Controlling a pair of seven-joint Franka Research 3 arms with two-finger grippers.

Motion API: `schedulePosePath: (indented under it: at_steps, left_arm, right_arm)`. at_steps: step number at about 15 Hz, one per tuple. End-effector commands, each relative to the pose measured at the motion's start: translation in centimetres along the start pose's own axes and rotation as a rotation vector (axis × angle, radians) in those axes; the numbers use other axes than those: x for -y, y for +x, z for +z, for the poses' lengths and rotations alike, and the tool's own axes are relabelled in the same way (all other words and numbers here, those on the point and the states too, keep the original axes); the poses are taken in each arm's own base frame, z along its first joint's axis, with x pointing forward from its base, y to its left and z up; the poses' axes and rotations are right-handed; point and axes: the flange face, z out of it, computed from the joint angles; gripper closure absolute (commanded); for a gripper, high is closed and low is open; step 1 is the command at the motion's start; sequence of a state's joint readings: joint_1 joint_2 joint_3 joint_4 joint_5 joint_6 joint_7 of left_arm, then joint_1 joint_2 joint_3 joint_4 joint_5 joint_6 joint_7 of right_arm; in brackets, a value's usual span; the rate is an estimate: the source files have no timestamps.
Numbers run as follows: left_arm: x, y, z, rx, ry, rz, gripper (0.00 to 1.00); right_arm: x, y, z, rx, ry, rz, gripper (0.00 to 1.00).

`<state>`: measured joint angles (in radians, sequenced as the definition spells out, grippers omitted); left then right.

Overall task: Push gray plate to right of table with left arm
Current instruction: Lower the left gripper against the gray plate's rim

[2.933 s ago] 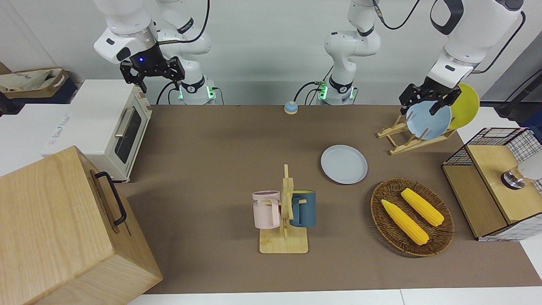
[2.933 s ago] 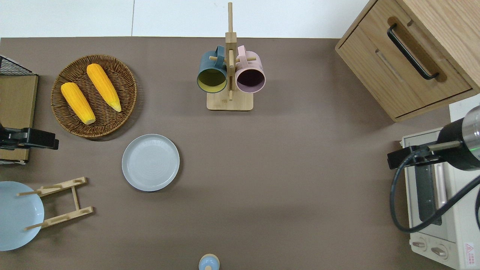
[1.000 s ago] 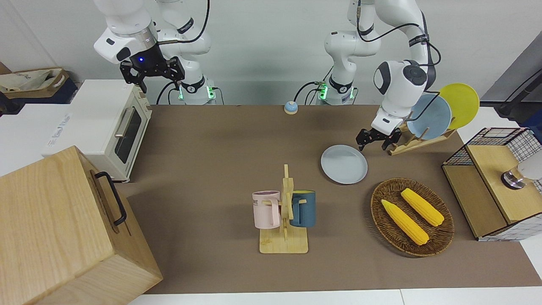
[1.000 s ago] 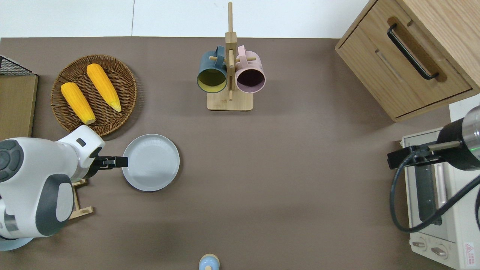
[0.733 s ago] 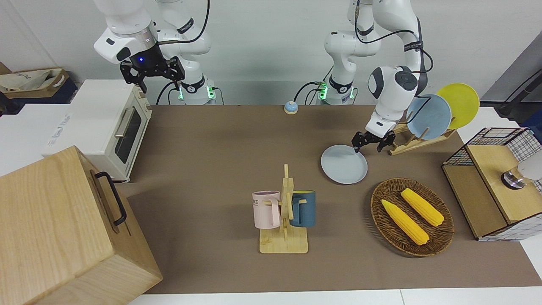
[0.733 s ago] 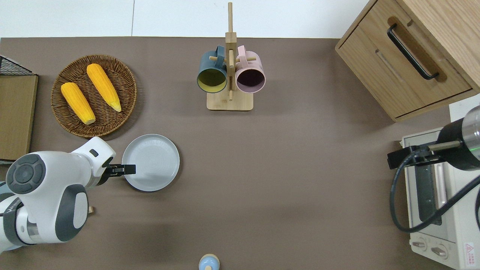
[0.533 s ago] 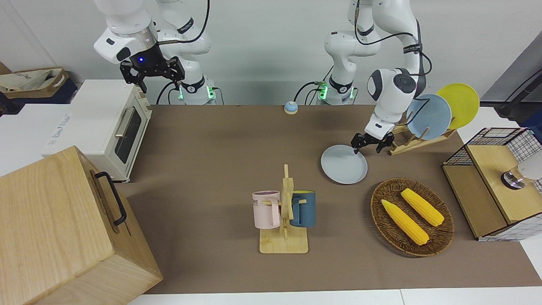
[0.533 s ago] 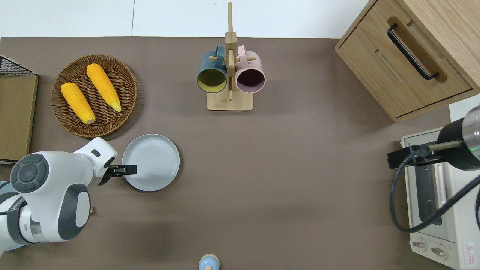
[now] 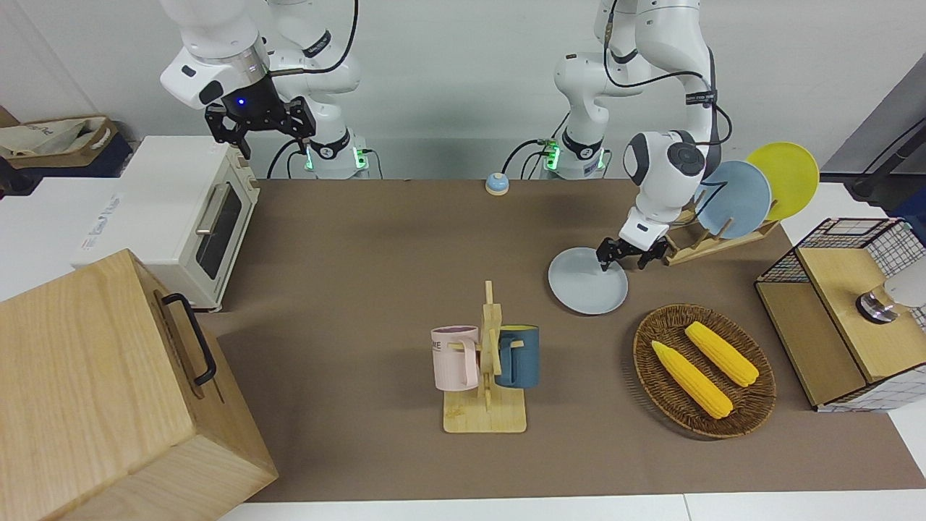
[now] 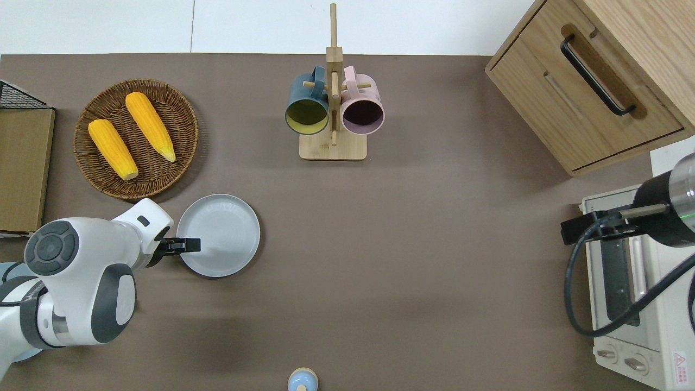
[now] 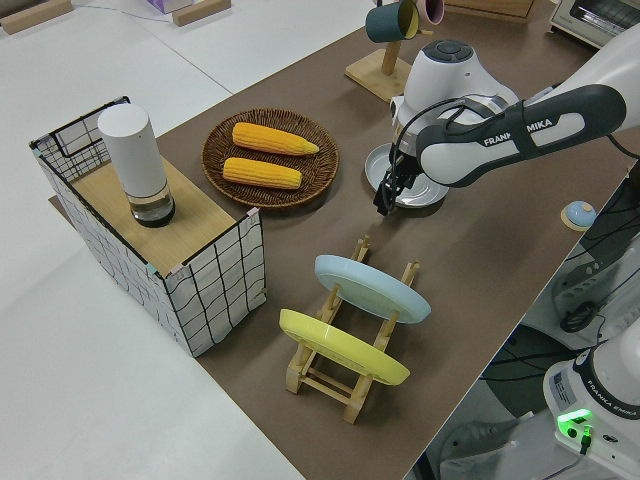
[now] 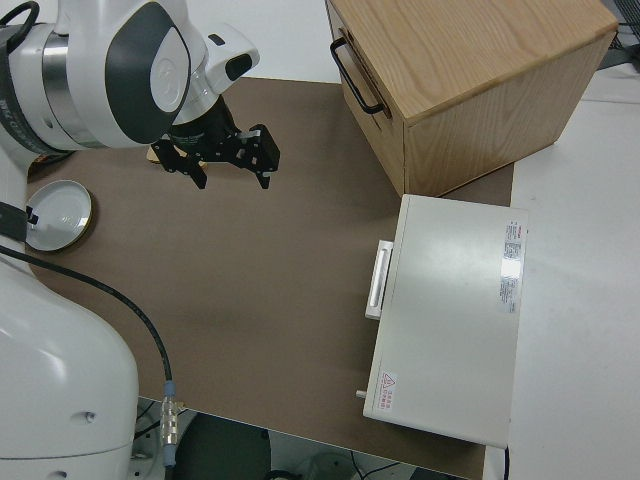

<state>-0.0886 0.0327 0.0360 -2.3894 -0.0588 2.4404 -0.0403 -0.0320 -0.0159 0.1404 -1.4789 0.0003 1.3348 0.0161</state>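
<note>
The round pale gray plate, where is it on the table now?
The gray plate lies flat toward the left arm's end, nearer the robots than the wicker basket, with the left gripper at its rim.

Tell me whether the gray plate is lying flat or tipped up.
Flat. The gray plate rests level on the table, its whole round rim showing from overhead; the left hand is over its edge.

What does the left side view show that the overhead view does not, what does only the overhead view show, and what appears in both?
Only the left side view shows the yellow plate in the wooden rack and the white cylinder on the wire-sided box. Only the overhead view shows the toaster oven and the wooden cabinet. Both show the left gripper at the gray plate, on its edge toward the left arm's end of the table, and the basket with two corn cobs.
</note>
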Motion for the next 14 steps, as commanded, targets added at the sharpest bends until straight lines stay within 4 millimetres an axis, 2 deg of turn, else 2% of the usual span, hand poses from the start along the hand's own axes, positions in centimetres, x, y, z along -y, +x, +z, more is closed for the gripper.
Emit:
schedulePosePath:
  at_steps: [1, 2, 3, 6, 10, 12, 14]
  left_arm:
    - [-0.29, -0.23, 0.72, -0.004, -0.007, -0.008, 0.01]
    - [-0.29, -0.23, 0.72, -0.004, -0.007, -0.008, 0.02]
    - [-0.29, -0.23, 0.72, -0.004, -0.007, -0.008, 0.11]
    - [-0.29, -0.25, 0.74, -0.003, -0.007, -0.01, 0.48]
    - [-0.21, -0.23, 0.72, -0.004, -0.007, -0.011, 0.85]
    - [-0.21, -0.23, 0.8, -0.003, -0.007, -0.008, 0.97]
    - [-0.28, -0.25, 0.95, 0.0, -0.006, 0.002, 1.0]
  right_arm:
    - [-0.06, -0.32, -0.39, 0.004, 0.004, 0.015, 0.017]
    - [-0.06, -0.32, -0.39, 0.004, 0.004, 0.013, 0.017]
    - [-0.06, -0.32, -0.39, 0.004, 0.004, 0.013, 0.017]
    - [-0.06, -0.32, -0.39, 0.004, 0.004, 0.013, 0.017]
    - [-0.06, -0.32, -0.39, 0.004, 0.004, 0.015, 0.017]
    - [-0.14, -0.32, -0.39, 0.004, 0.004, 0.016, 0.017]
    - [-0.06, -0.32, -0.39, 0.004, 0.004, 0.015, 0.017]
